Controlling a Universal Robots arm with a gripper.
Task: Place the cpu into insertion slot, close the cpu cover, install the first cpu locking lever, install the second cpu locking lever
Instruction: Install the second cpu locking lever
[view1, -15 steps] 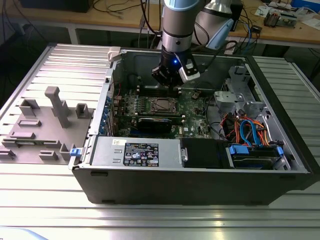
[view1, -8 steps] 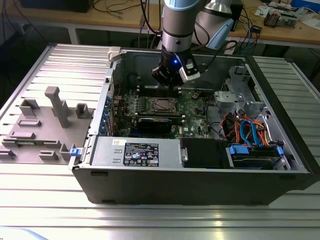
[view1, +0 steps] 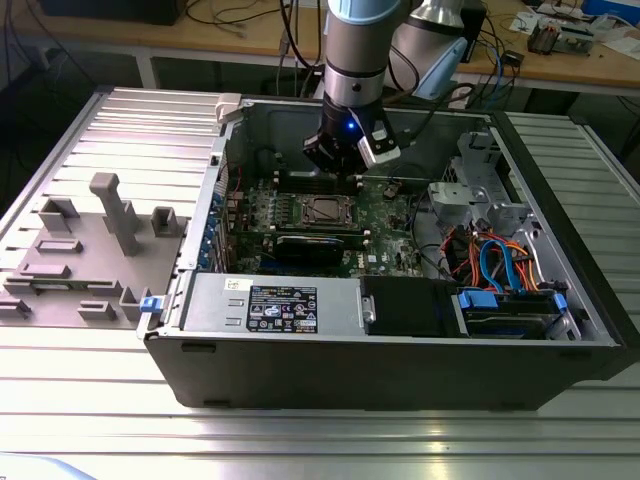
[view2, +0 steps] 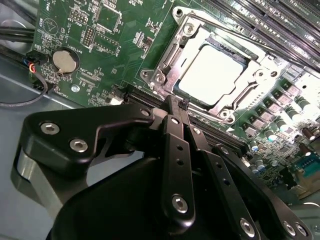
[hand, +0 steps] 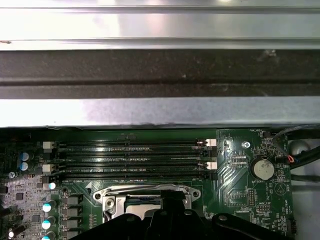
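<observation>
cpu (view2: 212, 75) lies flat in the insertion slot (view2: 197, 102) on the green motherboard (view2: 100, 30), cpu cover (view2: 250, 82) closed down around it, silver top showing through the window. placing and cover look done; whether either locking lever is latched i cannot tell. gripper (view2: 176, 107) hangs just over the socket's edge inside the open computer case (view1: 400, 370), fingers pressed together, holding nothing, arm pointing down.

Exterior view high, off the open computer case (view1: 400, 340); both wrist views close above its motherboard (view2: 100, 30), sharing the insertion slot (view2: 212, 75)
</observation>
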